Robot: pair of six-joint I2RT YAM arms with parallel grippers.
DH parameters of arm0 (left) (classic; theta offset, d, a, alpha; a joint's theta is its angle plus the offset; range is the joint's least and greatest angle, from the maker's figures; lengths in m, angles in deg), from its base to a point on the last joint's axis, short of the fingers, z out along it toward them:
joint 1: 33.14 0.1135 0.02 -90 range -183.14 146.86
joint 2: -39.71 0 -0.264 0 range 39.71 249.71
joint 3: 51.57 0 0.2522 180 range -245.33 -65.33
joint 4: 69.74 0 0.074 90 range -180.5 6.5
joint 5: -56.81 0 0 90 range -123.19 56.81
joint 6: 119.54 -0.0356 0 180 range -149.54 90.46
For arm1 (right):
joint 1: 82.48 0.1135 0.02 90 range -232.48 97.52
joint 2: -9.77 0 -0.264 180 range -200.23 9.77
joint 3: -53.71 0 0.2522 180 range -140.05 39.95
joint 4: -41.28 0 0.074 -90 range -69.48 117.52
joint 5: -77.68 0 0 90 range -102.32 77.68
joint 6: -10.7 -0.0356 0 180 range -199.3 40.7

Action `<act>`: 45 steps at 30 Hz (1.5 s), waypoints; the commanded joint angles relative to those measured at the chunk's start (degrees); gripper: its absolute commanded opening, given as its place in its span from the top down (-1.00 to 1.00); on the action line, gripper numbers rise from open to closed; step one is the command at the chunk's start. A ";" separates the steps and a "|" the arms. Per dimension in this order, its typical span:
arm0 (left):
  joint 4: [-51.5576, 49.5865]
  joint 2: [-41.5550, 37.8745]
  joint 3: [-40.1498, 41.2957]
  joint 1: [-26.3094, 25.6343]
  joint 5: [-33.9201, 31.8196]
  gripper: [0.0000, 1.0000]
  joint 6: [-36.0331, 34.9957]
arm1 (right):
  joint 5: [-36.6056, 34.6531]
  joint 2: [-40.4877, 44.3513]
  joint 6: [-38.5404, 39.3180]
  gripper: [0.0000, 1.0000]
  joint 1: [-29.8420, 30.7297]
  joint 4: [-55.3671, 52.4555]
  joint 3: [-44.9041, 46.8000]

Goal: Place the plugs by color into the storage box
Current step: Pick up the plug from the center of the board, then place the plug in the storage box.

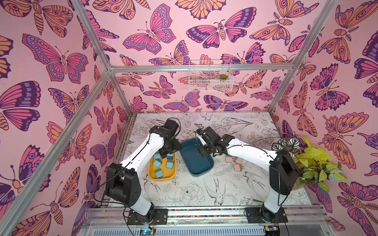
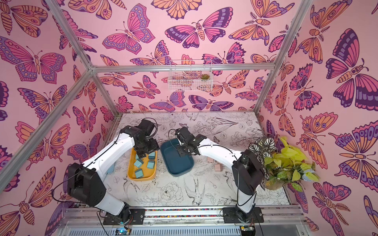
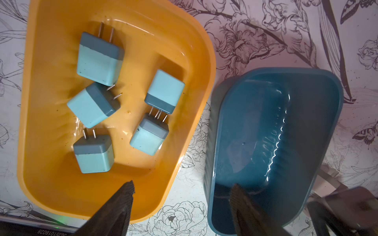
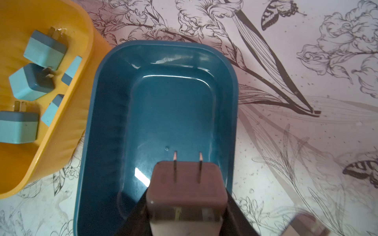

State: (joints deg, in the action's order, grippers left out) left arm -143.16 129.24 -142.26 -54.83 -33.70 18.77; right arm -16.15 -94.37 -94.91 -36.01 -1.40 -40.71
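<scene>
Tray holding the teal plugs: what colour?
The tray is yellow-orange; it shows best in the left wrist view.

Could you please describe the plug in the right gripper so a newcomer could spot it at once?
On the flower-printed table, find the dark blue tray beside the yellow tray. Above it the right gripper is shut on a pale pink plug, prongs pointing outward. The other pink plugs lie on the table; only this one is held.

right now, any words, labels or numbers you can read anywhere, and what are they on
"0G251018028": upside down on a dark strip by the yellow tray, left wrist view; digits uncertain.
No print shows on the blue plugs, pink plug or blue tray.
</scene>
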 commanded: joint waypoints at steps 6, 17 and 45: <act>-1.51 -3.20 3.18 1.45 -0.82 -0.52 -0.84 | -1.23 -10.59 0.35 0.16 1.27 1.14 -7.98; -1.60 -3.46 3.95 1.92 1.19 -0.52 -1.85 | -1.17 -21.06 -0.77 0.15 1.23 -0.83 -14.70; -0.74 3.09 -2.26 0.05 1.91 -0.52 -3.69 | -2.03 8.73 3.84 -0.83 -14.75 -21.67 1.47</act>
State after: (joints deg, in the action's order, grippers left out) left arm -144.43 131.10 -143.20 -53.85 -32.54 15.28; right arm -18.49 -83.66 -93.73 -48.07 -14.45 -46.02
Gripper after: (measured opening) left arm 0.763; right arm 0.912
